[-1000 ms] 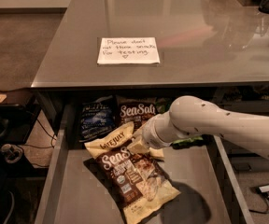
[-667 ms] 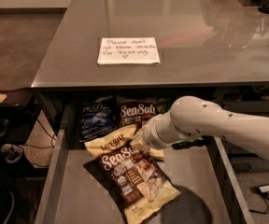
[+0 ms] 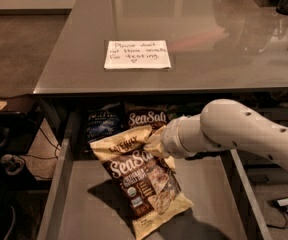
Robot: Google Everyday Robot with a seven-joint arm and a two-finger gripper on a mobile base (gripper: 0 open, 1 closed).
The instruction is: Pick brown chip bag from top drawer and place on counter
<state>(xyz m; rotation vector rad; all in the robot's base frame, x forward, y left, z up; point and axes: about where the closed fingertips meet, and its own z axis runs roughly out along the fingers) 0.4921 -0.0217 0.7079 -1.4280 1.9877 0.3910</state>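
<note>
The brown chip bag, dark brown in the middle with white "SeaSalt" lettering and cream-yellow ends, leans tilted with its lower end on the floor of the open top drawer, casting a shadow on it. My gripper, at the end of the white arm reaching in from the right, is shut on the bag's upper right edge; its fingers are mostly hidden by the bag and wrist. The glossy grey counter lies beyond the drawer, with the white handwritten note on it.
At the back of the drawer, under the counter edge, sit a dark blue bag and a second brown SeaSalt bag. Tall grey drawer walls stand left and right. Cables and clutter lie on the floor at the left.
Only the brown chip bag's top end has risen with my gripper, now higher and closer to the counter edge. The other bags have not moved.
</note>
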